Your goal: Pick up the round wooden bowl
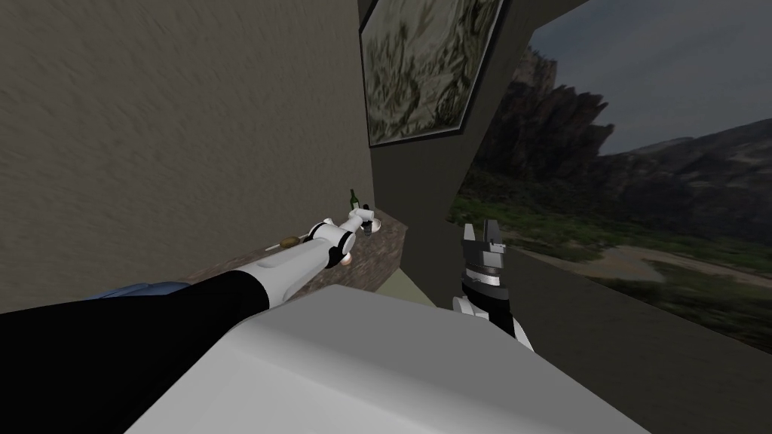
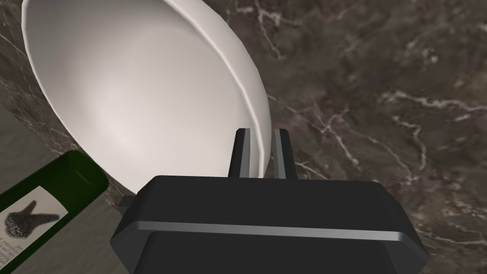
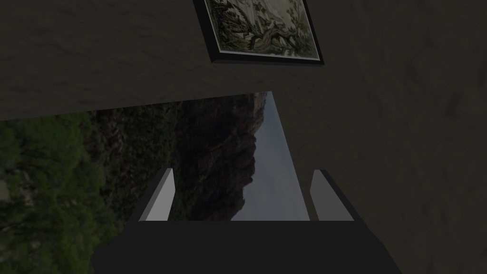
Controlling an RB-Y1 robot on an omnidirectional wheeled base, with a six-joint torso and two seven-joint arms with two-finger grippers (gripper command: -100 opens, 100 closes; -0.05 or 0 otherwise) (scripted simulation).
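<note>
The bowl [image 2: 142,95], drawn plain white with no wood grain, sits right at the left pincer [image 2: 262,132], which is clenched on its rim with 1 jaw inside the wall and 1 outside, the 2 drawn close together. Being round, the bowl has no true long axis. Its mouth faces back toward the pincer's body, so its axis of symmetry runs roughly along the jaws, and it looks oval because it is seen at a slant. Whether its base touches the dark veined table [image 2: 380,119] below the pincer cannot be told. In my judgement the step in hand is the lift. A thin pinch at 1 point of the rim lets the far side sag or swing, so the grip should hold firm and the rise should go slowly and straight away from the table, without twisting the wrist. A green bottle [image 2: 52,200] stands on the inner-jaw side of the pincer, just past the bowl's edge, and could be knocked by any sideways drift. The right pincer [image 3: 243,172] hangs released, well apart.
</note>
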